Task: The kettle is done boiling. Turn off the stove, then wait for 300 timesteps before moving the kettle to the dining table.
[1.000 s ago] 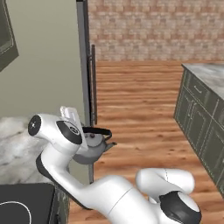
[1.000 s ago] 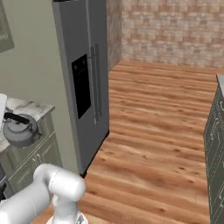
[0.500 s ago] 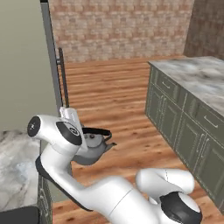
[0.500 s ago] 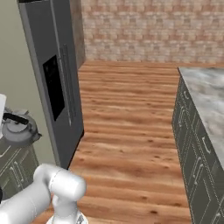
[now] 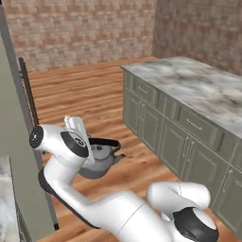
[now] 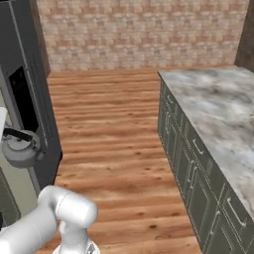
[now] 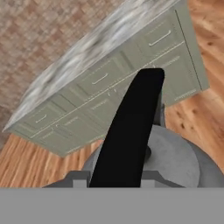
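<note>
A grey kettle (image 5: 98, 160) rides in mid-air over the wooden floor (image 5: 90, 94), its black arched handle (image 7: 129, 131) gripped by the robot's claw (image 5: 92, 142), which is clenched shut on it at the end of the white arm (image 5: 94, 208). From the hand's own camera the handle runs up the middle of the picture, with the domed lid just below it. In the past second the whole scene has swung as the base turned: the tall grey fridge (image 6: 30, 99) has slid toward the left edge of both base pictures, and a marble-topped counter (image 5: 203, 90) with olive-green cabinet doors now stretches along the right. The kettle hangs beside the fridge, well apart from that counter. The carry looks well under way, with the setting-down on the dining table not yet done.
</note>
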Robot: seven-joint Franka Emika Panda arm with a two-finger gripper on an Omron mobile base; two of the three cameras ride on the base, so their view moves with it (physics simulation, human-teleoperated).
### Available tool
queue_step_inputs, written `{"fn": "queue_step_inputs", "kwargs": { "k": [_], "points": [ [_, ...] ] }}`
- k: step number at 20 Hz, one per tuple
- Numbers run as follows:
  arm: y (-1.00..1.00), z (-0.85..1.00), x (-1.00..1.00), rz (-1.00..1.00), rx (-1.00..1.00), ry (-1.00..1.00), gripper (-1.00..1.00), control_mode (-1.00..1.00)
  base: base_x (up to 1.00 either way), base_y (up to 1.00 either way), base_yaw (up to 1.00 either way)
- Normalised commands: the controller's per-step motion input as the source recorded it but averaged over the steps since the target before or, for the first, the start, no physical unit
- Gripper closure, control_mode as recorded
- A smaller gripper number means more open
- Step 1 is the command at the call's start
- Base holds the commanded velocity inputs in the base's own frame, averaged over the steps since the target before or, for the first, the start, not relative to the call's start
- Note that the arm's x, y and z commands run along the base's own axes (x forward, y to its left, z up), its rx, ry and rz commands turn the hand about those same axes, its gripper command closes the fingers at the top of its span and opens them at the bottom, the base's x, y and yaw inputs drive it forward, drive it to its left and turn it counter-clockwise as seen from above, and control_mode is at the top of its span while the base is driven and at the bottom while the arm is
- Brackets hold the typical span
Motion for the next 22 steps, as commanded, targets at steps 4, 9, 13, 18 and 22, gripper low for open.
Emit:
{"fn": "queue_step_inputs", "kwargs": {
  "k": [4,9,13,18,22],
  "points": [
    [0.00,0.00,0.00,0.00,0.00,0.00,1.00,1.00,-0.24,-0.12,-0.42],
    [0.00,0.00,0.00,0.00,0.00,0.00,1.00,1.00,-0.55,-0.21,-0.41],
    [0.00,0.00,0.00,0.00,0.00,0.00,1.00,1.00,-0.45,-0.26,-0.39],
    [0.00,0.00,0.00,0.00,0.00,0.00,1.00,1.00,-0.04,-0.39,-0.29],
    [0.00,0.00,0.00,0.00,0.00,0.00,1.00,1.00,0.27,-0.40,-0.17]
  ]
}}
